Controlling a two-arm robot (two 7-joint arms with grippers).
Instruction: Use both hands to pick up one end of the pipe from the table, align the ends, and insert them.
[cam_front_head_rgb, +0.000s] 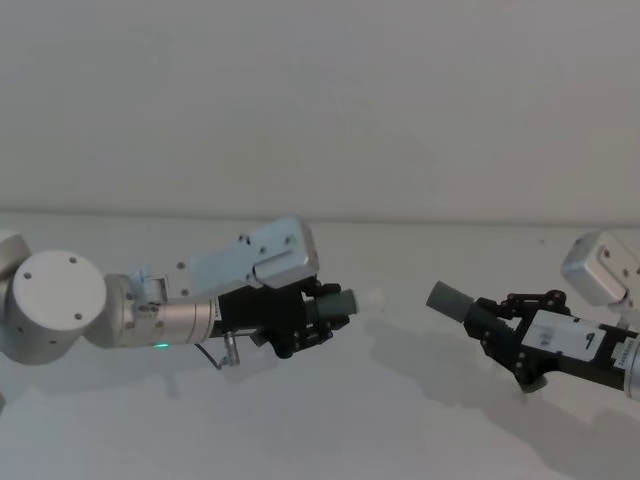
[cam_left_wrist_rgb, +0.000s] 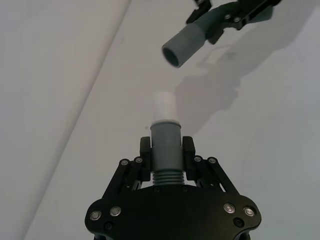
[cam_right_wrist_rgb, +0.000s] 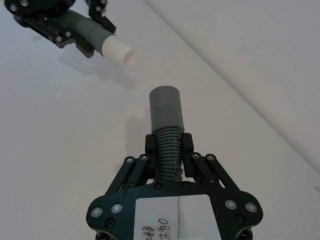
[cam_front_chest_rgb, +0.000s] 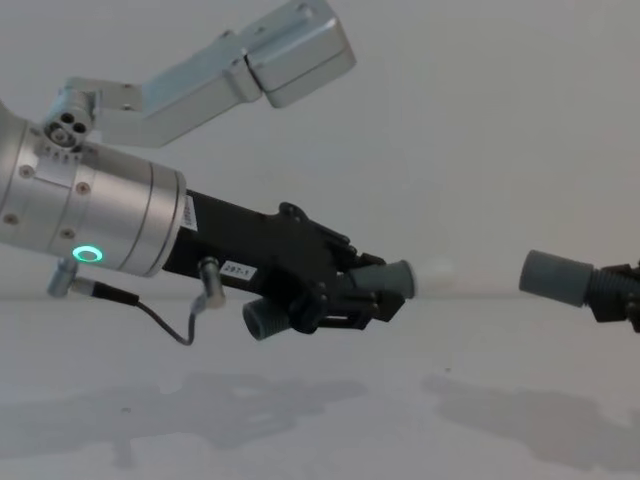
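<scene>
above the table (cam_front_head_rgb: 300, 430), both pipe pieces held aloft, ends facing, apart with a gap between. left gripper (cam_front_head_rgb: 325, 312) clamped on the smooth grey section of the narrower piece (cam_left_wrist_rgb: 165, 145), whitish tip (cam_front_head_rgb: 370, 299) jutting forward. right gripper (cam_front_head_rgb: 497, 322) clamped on the ribs of the socket piece (cam_right_wrist_rgb: 166, 125), grey cuff (cam_front_head_rgb: 447, 297) pointing at the tip.

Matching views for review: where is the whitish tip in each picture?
Head: whitish tip at centre, ahead of the left gripper.
Left wrist: mid-frame, past the fingers.
Right wrist: upper left.
Chest: right of centre.
Shared landmark: the grey socket facing it, apart, in the right gripper.
</scene>
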